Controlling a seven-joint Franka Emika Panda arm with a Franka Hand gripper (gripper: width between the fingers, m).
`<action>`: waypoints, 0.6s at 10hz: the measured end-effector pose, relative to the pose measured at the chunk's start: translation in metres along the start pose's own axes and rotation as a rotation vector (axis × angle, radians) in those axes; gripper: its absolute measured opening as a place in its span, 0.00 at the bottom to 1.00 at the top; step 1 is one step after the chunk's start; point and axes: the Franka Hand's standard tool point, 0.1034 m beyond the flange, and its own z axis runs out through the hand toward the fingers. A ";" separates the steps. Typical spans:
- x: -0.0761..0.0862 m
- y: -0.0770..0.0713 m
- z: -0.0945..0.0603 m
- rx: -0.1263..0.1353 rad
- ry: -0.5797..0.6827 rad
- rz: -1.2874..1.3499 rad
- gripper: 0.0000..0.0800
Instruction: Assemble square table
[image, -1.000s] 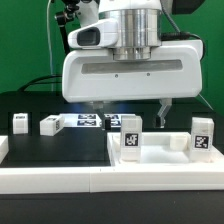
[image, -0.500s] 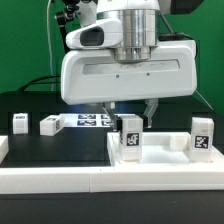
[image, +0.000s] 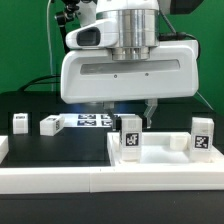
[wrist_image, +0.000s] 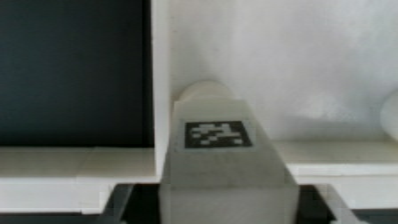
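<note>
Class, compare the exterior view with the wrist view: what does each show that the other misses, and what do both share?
Only the exterior view: the arm's white wrist housing, the marker board, two loose legs on that view's left, another leg on its right, and the white rail in front. Only the wrist view: a close look down the centre leg, its tag large. Both: that centre leg, the white tabletop and the black table.

The exterior view looks low and near across the tabletop (image: 60, 150), facing the arm (image: 130, 70). The wrist view looks down very closely; both share the tagged leg (image: 130, 139) (wrist_image: 221, 165).
</note>
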 end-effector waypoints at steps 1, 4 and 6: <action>0.000 0.001 0.000 0.003 0.007 0.104 0.36; 0.000 0.002 0.001 0.016 0.007 0.391 0.36; 0.000 0.004 0.001 0.041 0.011 0.592 0.36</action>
